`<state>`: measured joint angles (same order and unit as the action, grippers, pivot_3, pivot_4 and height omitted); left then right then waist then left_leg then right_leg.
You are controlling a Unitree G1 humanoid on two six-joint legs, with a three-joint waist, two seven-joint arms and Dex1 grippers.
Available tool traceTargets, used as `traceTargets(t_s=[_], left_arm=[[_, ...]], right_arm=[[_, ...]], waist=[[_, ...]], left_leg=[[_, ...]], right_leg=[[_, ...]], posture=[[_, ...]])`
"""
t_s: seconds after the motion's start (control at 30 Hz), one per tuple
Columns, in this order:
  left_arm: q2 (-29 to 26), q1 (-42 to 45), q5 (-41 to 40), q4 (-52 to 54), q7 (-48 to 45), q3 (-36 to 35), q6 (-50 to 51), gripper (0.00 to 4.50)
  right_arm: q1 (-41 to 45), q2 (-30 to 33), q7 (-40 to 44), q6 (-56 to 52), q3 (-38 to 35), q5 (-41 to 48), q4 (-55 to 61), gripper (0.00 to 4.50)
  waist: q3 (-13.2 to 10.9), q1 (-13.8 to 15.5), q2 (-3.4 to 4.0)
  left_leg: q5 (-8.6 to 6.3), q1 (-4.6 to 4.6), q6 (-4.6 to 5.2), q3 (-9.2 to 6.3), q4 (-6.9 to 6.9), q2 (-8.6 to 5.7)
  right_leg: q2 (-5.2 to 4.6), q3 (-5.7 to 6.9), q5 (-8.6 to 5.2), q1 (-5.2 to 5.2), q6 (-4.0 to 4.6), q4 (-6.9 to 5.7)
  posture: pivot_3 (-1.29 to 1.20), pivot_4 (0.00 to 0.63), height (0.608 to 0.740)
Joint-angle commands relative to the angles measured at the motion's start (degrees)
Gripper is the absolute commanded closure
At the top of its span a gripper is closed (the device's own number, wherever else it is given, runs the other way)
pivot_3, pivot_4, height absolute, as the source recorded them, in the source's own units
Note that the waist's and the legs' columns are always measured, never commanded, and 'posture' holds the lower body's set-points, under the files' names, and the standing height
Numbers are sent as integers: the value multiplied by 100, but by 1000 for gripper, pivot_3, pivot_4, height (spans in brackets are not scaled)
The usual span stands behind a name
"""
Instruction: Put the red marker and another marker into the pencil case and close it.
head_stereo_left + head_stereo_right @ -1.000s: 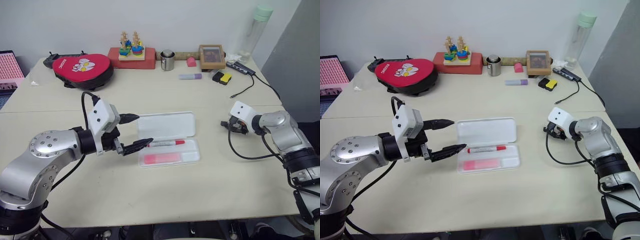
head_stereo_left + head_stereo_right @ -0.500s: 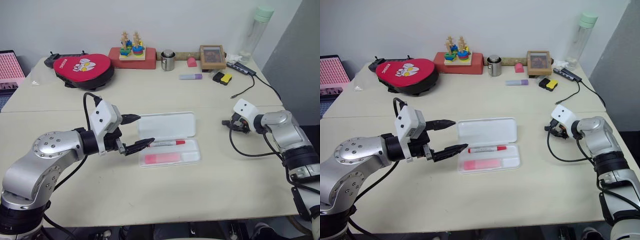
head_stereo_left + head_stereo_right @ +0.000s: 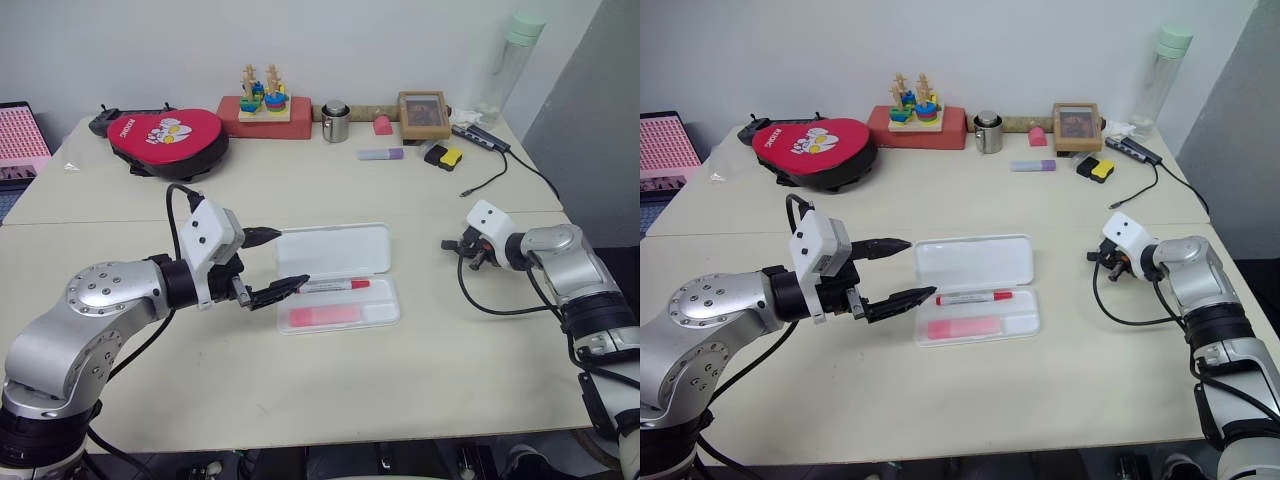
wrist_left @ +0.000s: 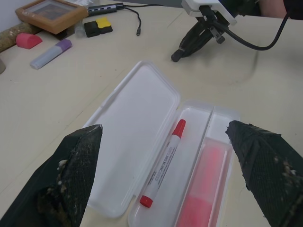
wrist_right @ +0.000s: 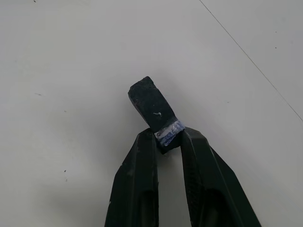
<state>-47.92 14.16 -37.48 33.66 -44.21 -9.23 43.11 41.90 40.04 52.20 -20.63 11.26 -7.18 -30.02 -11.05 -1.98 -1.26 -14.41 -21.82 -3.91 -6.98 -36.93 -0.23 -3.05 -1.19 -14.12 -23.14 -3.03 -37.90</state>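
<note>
I see the pencil case (image 3: 335,275) lying open on the table (image 3: 330,390), its lid flat on the far side of the tray. In the tray's far compartment lies the red marker (image 3: 332,286), cap toward the right gripper's side. In the near compartment lies the pink highlighter (image 3: 324,317); through the plastic I get only its colour, and its edges are hard to make out.

My left gripper (image 3: 271,265) hangs just beside the case's left end, fingers spread wide and holding nothing; one fingertip reaches the corner of the lid, the other the corner of the tray, and I cannot tell whether either touches.

My right gripper (image 5: 161,141) is well to the right of the case, low over the bare table. Its fingers are pinched on a small dark stick (image 5: 152,109), whose lower end is hidden between them.
</note>
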Motion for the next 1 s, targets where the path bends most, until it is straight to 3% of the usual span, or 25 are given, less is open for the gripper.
traceTargets(t_s=[0.03, 0.27, 0.57, 0.77, 1.0], left_arm=[[-15, 47, 52, 84, 33, -53, -142, 0], [-107, -153, -9, 110, -70, -234, -109, 0], [-438, -672, -327, 229, -565, -457, -17, 0], [-725, -905, -326, 186, -893, -486, -110, 0], [-773, -354, 237, -317, -1051, 19, -521, 0]], right_arm=[[-122, 66, 93, -69, -1, -11, 7, 4191], [-382, 383, 659, -651, -110, 280, 1010, 4194], [-844, 859, 1946, -1883, -217, 1557, 3847, 4194], [-823, 804, 1783, -2301, -108, 1827, 4456, 4194], [-1081, 226, 1217, -2593, 597, 1808, 5330, 4194]], waist=[[0, 1, 0], [0, 16, 0], [-6, -13, 9], [-6, 12, 9], [-6, 20, 9]], left_leg=[[0, 0, 0, 0, 1, 0], [0, -5, 0, -4, 7, 0], [-1, -7, 1, -2, 10, 4], [-1, -7, 1, -2, 6, 3], [-1, -7, 1, -11, 10, 7]], right_leg=[[0, 0, 1, 0, 1, 0], [0, 4, 3, -3, 5, 4], [0, 4, -13, -8, -19, 6], [0, 6, -15, -6, -19, 4], [4, 16, -16, -8, -17, 2]], posture=[[0, 150, 740], [0, 150, 740], [0, 150, 740], [0, 150, 740], [0, 150, 740]])
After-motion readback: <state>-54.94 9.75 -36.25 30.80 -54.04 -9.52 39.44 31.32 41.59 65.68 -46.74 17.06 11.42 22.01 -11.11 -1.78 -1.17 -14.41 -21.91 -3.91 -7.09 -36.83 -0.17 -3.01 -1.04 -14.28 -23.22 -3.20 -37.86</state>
